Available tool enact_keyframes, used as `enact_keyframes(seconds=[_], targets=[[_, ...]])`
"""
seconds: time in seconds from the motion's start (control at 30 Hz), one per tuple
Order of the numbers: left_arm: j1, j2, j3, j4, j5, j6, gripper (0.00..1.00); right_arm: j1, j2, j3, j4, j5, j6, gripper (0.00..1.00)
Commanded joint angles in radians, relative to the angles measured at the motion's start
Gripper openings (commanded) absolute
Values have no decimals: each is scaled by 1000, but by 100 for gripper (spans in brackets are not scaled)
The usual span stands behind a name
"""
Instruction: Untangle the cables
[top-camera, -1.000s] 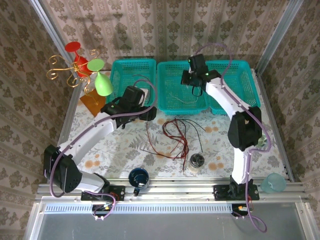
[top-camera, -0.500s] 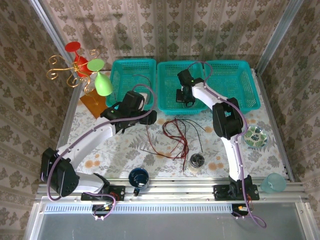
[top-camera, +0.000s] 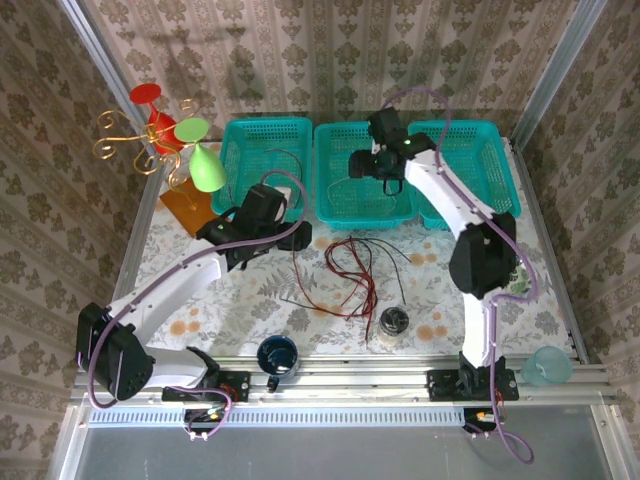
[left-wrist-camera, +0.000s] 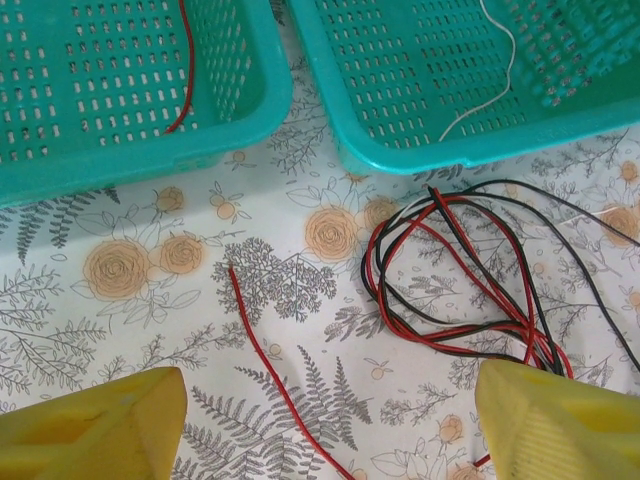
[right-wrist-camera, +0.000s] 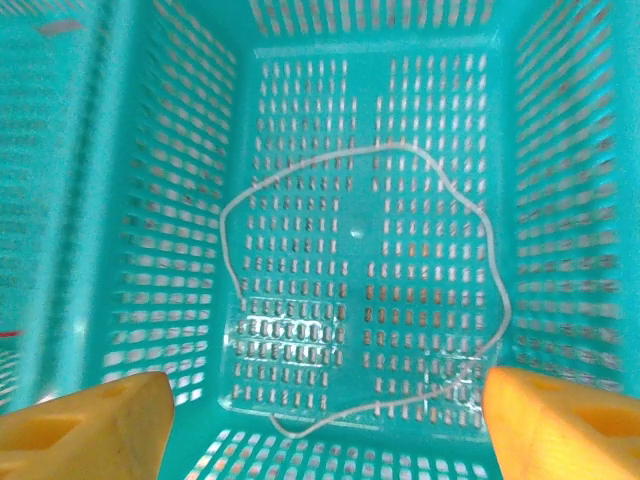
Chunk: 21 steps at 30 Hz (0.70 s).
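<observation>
A tangle of dark red and black cables (top-camera: 350, 275) (left-wrist-camera: 470, 290) lies on the flowered table in front of the middle basket. One loose red cable (left-wrist-camera: 270, 370) runs beside it. A white cable (right-wrist-camera: 360, 290) (top-camera: 365, 195) lies looped on the floor of the middle teal basket (top-camera: 360, 215). Another red cable (left-wrist-camera: 187, 70) rests in the left basket (top-camera: 240, 150). My left gripper (top-camera: 280, 228) (left-wrist-camera: 330, 430) hovers open above the loose red cable, left of the tangle, with nothing held. My right gripper (top-camera: 385, 178) (right-wrist-camera: 320, 420) hangs open over the middle basket, above the white cable and apart from it.
A third teal basket (top-camera: 480, 170) stands at the back right. A wire stand with red and green cups (top-camera: 175, 140) is at the back left. A dark blue cup (top-camera: 277, 355) and a small jar (top-camera: 393, 322) sit near the front edge, and a pale teal cup (top-camera: 545, 365) at the front right.
The right gripper dipped low into the middle basket, then rose and now stands open. The left arm shifted only slightly. The tangle on the table has not moved.
</observation>
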Motion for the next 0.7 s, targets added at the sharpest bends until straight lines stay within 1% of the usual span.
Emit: enact_keyframes(seconds=[0.0, 0.1, 0.23, 0.4, 0.53, 0.67], targets=[[-7, -31, -32, 7, -13, -24, 77, 3, -132, -84, -64, 23, -16, 82], [-8, -40, -63, 32, -6, -40, 78, 10, -258, -244, -32, -7, 4, 80], [-16, -45, -112, 79, 11, -67, 77, 44, -416, -488, 26, -42, 69, 73], [-37, -34, -141, 106, 12, -82, 76, 87, -562, -763, 120, -80, 166, 63], [-44, -23, -154, 114, 20, -88, 76, 92, -629, -928, 206, -90, 230, 53], [-51, -10, -157, 120, 24, -90, 76, 92, -615, -1033, 337, -144, 286, 50]])
